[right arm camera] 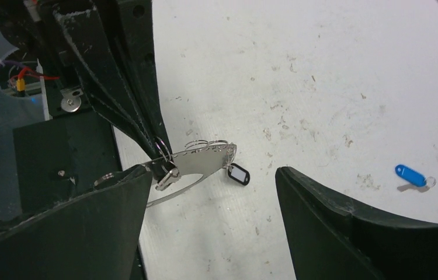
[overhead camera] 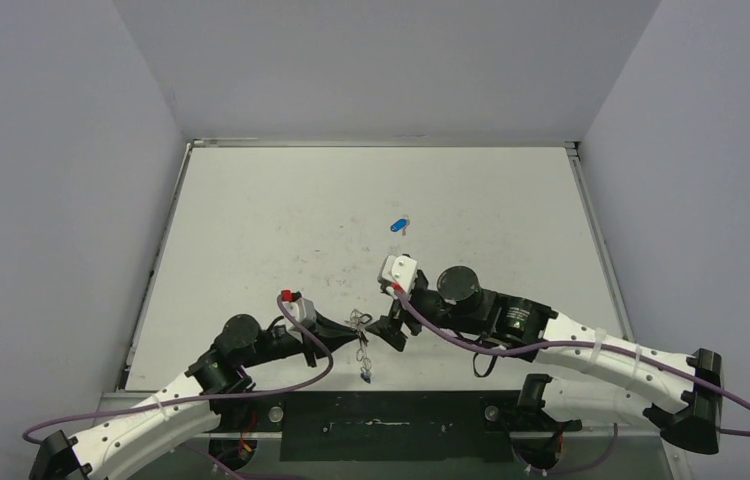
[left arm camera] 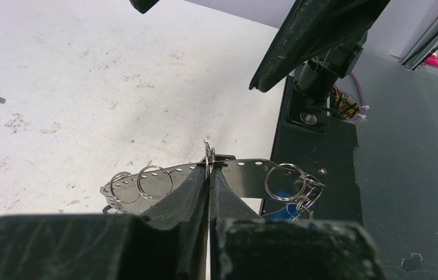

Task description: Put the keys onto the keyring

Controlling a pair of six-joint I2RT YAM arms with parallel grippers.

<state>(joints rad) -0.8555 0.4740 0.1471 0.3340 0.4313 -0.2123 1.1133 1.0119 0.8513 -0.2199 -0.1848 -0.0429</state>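
Left arm [overhead camera: 151, 420]: reaches from its base at the near left, up and to the right, elbow bent, forearm held low.
Left wrist [overhead camera: 296, 318]: roughly level, pointing right toward the other arm.
Left gripper [left arm camera: 209, 172]: jaws pressed together, pinching the thin band of the keyring [left arm camera: 240, 175] at their tips.
Right arm [overhead camera: 591, 345]: comes in from the near right and runs leftward, elbow raised.
Right wrist [overhead camera: 406, 290]: angled down and left, facing the left gripper.
Right gripper [right arm camera: 212, 170]: jaws spread wide, nothing between them; the inner finger sits just beside the left gripper's tips, possibly touching the keyring, though the view does not settle it.
Spacing: the two grippers meet nearly tip to tip.
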